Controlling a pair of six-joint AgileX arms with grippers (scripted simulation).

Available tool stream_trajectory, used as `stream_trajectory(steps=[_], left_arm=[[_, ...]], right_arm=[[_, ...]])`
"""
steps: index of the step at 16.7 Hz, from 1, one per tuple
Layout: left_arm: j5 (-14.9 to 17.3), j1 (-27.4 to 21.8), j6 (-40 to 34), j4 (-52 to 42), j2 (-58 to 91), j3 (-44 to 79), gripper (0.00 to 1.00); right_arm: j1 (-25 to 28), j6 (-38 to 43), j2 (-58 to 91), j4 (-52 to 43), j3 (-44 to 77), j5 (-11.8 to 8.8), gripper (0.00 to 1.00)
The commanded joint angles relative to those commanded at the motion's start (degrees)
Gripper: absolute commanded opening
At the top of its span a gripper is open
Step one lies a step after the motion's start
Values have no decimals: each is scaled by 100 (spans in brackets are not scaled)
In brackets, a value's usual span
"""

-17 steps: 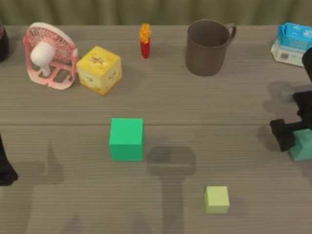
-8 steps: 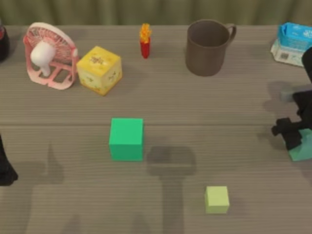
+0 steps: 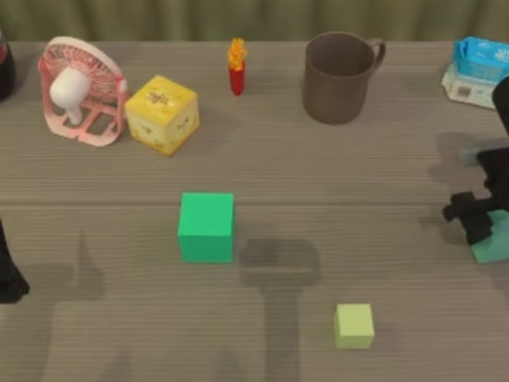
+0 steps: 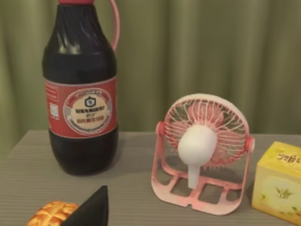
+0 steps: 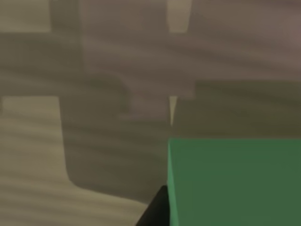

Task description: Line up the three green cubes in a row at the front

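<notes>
Right pincer [image 3: 482, 225] at bench's right edge, down on teal-green cube [image 3: 495, 247], closure impossible to tell; right wrist view's lower right corner filled by cube's face [image 5: 235, 181]; bright green cube [image 3: 206, 227] mid-bench; pale yellow-green cube [image 3: 354, 325] near front edge; left pincer [image 3: 9, 278] parked at left edge.

Right hand [image 3: 480, 221] on teal cube [image 3: 495, 247], right table edge

The right gripper [image 3: 479, 224] is being shifted only slightly at the teal-green cube by the table's right edge compared with a second ago; its fingers are now being held against the cube's left side. Most of that shift is being seen in the first half second.
</notes>
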Motion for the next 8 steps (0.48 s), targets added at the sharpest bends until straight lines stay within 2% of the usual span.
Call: stream_trajectory(steps=[8], left_arm=[[0,0,0,0,0,0,100]], right_arm=[[44,-13,-652,-1372,696,-5,0]])
